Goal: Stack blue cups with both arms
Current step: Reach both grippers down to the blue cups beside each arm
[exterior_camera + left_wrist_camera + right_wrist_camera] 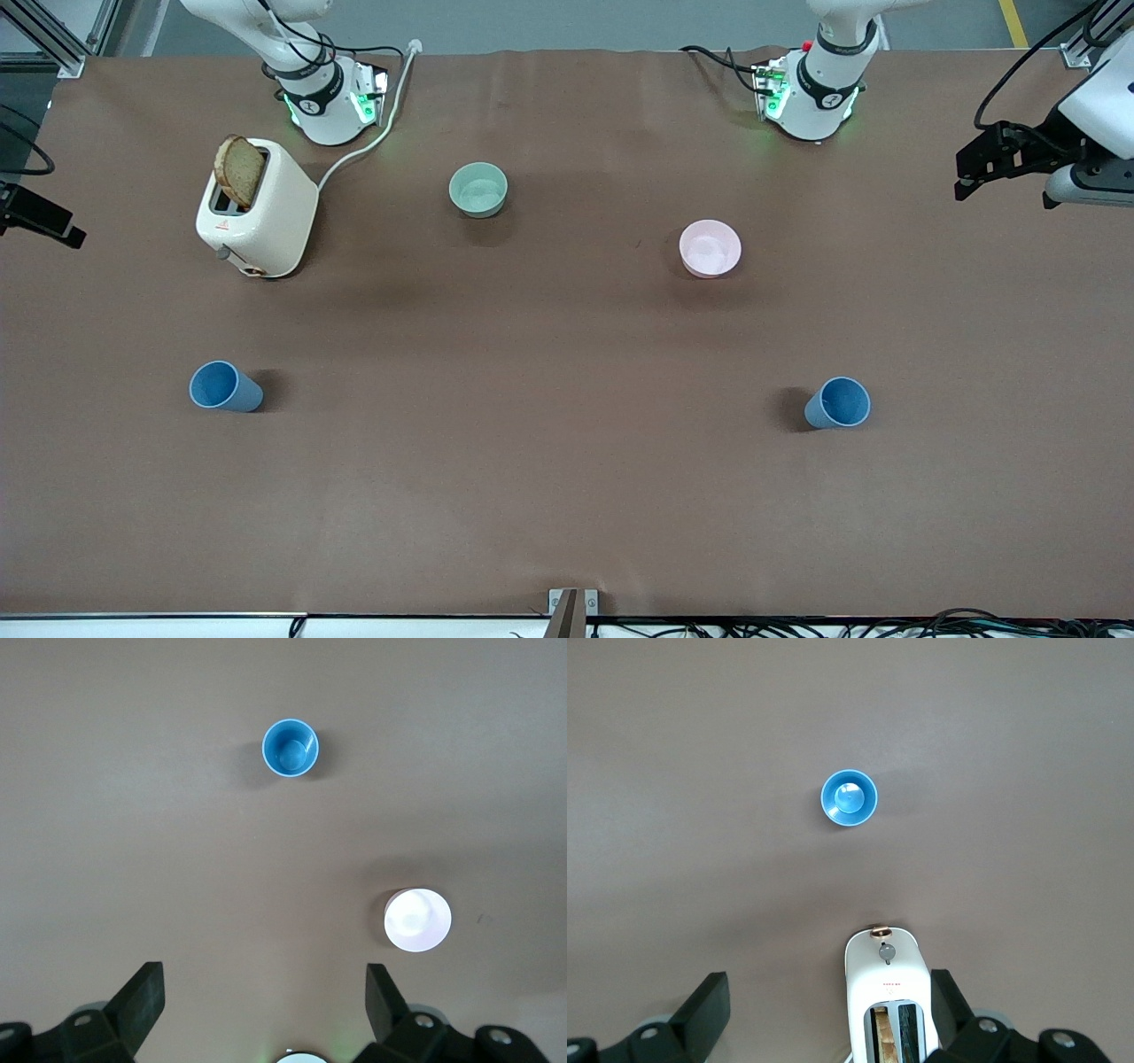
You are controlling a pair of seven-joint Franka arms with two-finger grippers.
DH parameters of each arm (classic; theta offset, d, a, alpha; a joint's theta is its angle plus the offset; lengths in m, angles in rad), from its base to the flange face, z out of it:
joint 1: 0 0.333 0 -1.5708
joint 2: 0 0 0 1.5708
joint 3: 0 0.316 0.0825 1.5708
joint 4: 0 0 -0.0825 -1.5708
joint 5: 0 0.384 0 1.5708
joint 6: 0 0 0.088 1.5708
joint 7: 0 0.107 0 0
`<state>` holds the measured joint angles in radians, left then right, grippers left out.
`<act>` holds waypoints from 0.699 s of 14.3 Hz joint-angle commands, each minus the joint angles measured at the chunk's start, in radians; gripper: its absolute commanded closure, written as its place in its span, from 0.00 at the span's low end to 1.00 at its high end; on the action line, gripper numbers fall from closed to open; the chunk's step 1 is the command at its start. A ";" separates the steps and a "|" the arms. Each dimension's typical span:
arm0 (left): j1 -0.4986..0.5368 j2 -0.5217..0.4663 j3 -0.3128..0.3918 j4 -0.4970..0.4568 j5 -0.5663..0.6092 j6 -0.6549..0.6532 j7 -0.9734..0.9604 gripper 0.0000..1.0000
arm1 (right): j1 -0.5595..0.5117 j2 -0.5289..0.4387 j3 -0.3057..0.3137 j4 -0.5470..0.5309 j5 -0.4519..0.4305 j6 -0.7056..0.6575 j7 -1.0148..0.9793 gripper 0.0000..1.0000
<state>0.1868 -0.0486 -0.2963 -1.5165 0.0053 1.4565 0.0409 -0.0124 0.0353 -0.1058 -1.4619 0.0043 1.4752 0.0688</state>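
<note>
Front view: you have two blue cups upright on the table, well apart | one (225,387) at the right arm's end, nearer the camera than the toaster (258,209) | other (838,403) at the left arm's end, nearer than the pink bowl (710,248) | left gripper (264,1010) and right gripper (829,1014) aloft, fingers spread, grasping nothing.

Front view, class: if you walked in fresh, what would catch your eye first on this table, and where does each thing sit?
Two blue cups stand upright and far apart, one toward each arm's end of the table, nearer the front camera than the bowls. The white toaster, a slice of bread poking out of it, sits close to the right arm's base. Between the bases lie a pale green bowl and a pink bowl.
</note>
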 commanded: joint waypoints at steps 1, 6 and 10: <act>0.005 0.007 -0.001 0.021 0.001 -0.001 0.001 0.00 | 0.000 -0.028 0.008 -0.029 -0.018 0.010 0.006 0.00; 0.006 0.079 0.000 0.068 0.004 0.051 0.005 0.00 | -0.001 -0.028 0.008 -0.029 -0.012 0.004 0.000 0.00; 0.014 0.186 0.000 0.075 0.051 0.191 0.001 0.00 | -0.011 0.004 0.005 -0.029 -0.012 -0.004 -0.006 0.00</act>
<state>0.1932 0.0667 -0.2936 -1.4845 0.0210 1.5997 0.0409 -0.0132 0.0363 -0.1053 -1.4650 0.0043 1.4694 0.0684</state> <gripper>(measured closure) 0.000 0.000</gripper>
